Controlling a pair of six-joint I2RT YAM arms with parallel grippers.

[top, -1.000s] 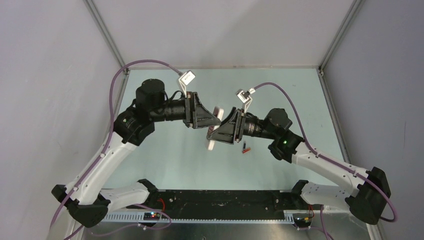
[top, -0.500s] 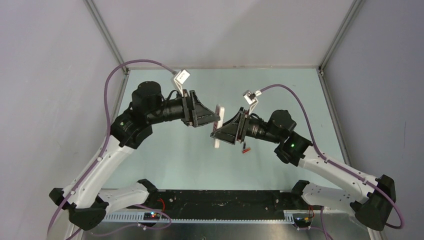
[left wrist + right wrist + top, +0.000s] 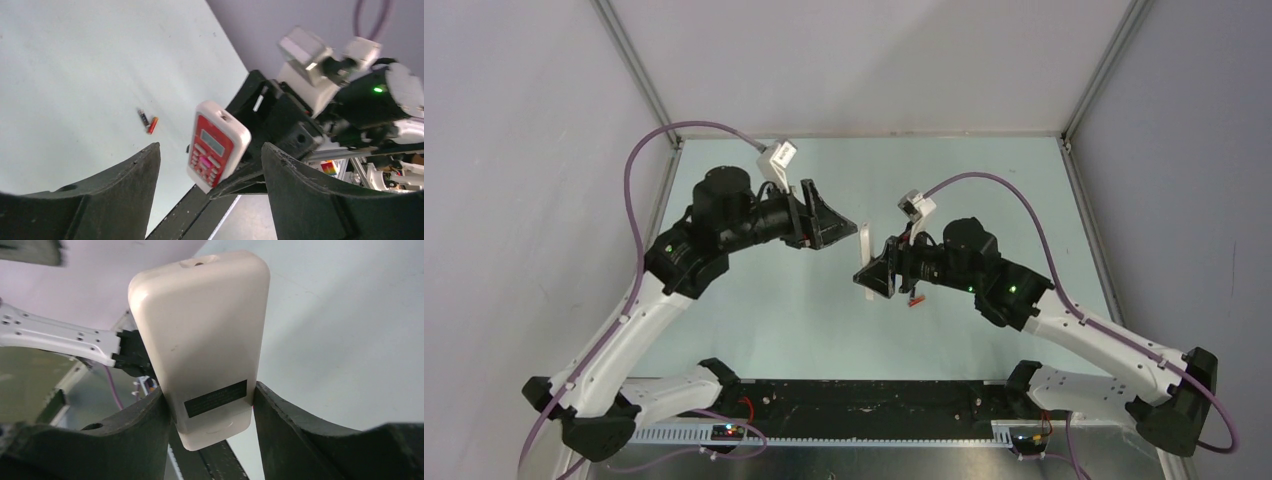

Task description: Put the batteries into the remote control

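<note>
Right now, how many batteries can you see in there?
2. A dark battery and an orange-red battery lie close together on the table, near the right gripper holding the remote control. More could hide behind the arms.

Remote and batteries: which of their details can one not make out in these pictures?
1. label on the back of the remote: right wrist view, print too small to read.
2. display and buttons: left wrist view, too small and blurred to read.
3. Both faces of the remote: top view, it stands edge-on in the right gripper.
4. batteries: left wrist view, too small to tell the poles; top view, only a speck.
</note>
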